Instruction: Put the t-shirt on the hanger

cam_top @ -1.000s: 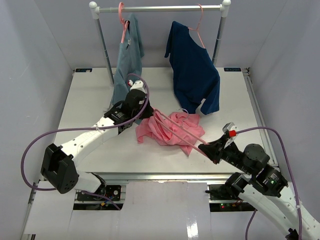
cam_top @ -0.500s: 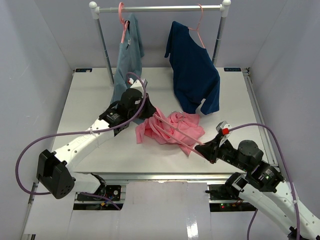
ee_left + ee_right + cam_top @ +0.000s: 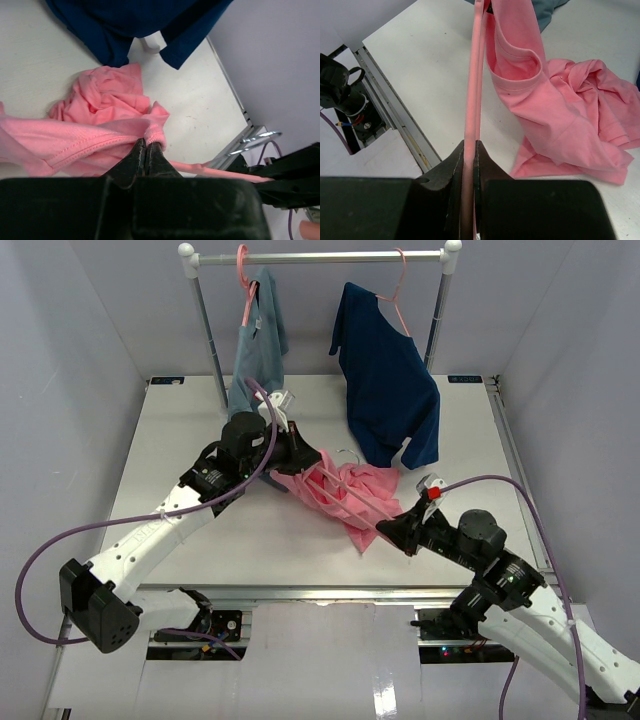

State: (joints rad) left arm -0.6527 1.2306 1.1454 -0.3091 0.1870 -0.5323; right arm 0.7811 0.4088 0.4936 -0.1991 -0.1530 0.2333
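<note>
While the left gripper pinches a ribbed, hemmed fold of the t-shirt between jaws closed almost tip to tip, the cloth runs taut from that fold off to one side; this gripper sits on the near side of the rail, just in front of the hanging tail of the grey-blue shirt; from its grip the salmon-pink cloth spreads in a crumpled heap on the worktop, in front of the rail and just below the hem of the navy shirt, the two near each other but whether touching I cannot tell; the right gripper is clamped narrowly on the slim pink bar of the hanger, which runs straight away from its jaws toward the rail; at the hanger's far end a hemmed opening of the t-shirt is lifted off the worktop and hangs against the bar, though whether the bar passes inside the cloth is not clear; this gripper is the one farther from the rail, at the near right edge of the heap; both other shirts hang from the rail on pink hangers of their own, grey-blue toward its left end, navy toward its right
</note>
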